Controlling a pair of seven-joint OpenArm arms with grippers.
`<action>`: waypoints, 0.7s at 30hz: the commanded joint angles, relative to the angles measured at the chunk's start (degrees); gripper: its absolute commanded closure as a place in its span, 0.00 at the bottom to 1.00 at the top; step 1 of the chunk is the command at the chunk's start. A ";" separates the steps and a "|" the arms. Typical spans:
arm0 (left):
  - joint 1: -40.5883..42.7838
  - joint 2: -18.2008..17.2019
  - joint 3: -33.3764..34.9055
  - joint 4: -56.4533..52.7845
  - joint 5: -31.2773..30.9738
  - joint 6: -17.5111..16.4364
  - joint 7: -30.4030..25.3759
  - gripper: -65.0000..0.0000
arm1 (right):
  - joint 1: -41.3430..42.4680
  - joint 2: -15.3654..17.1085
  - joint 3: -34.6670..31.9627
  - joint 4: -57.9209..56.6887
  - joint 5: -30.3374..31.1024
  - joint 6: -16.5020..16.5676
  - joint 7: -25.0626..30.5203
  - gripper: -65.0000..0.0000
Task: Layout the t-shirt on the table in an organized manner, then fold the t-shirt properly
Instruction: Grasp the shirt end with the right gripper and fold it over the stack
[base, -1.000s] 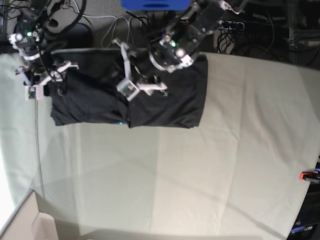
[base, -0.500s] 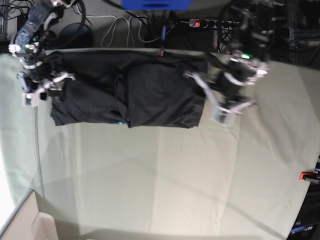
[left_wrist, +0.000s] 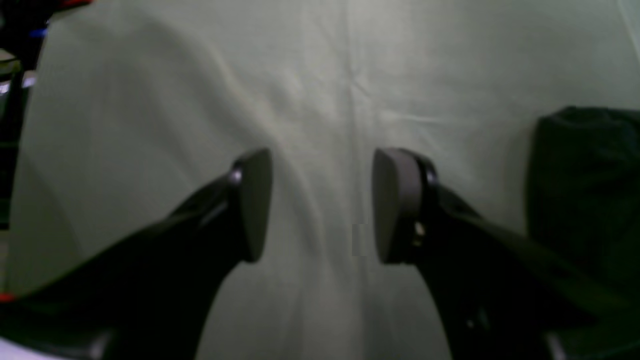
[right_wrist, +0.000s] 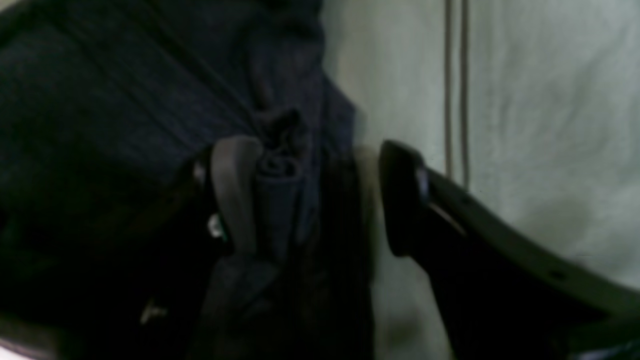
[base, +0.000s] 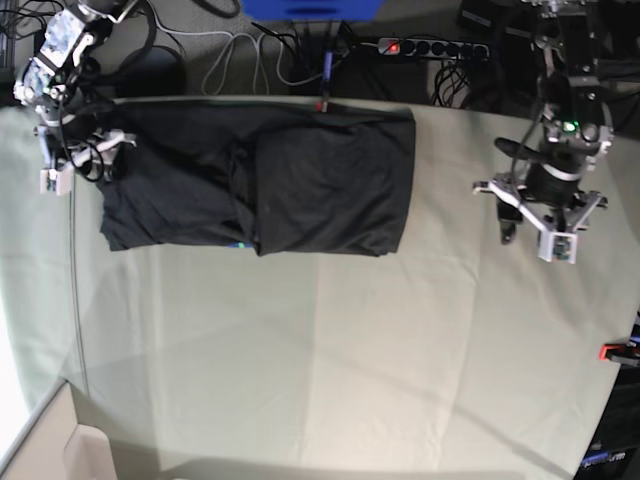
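L fingers (left_wrist: 395, 200) apart, R fingers (right_wrist: 235, 195) spread

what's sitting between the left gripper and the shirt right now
Nothing visible. Only bare table cloth lies between the open left gripper and the near edge of the t-shirt.

A robot lab or test room is shown, not a home. A wide table (base: 350, 350) is covered with pale green-grey cloth, held by a small red clamp (base: 612, 352) at one edge. Behind it, loose cables (base: 250, 55), a power strip (base: 425, 46) with a red light, and a blue box (base: 310, 8) are seen on the floor.
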 joint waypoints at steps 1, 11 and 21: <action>-0.08 -0.35 -0.51 1.03 -0.32 0.00 -1.12 0.51 | 0.65 0.51 -0.13 -0.33 0.22 -0.01 0.01 0.43; 1.15 -0.35 -2.18 1.03 -0.32 0.00 -1.12 0.51 | 0.56 0.16 -1.63 -3.32 0.48 -0.01 -0.34 0.44; 0.89 -0.35 -6.14 1.03 -0.32 0.00 -1.12 0.51 | -1.20 -2.48 -4.00 -2.88 0.40 -0.01 -0.34 0.89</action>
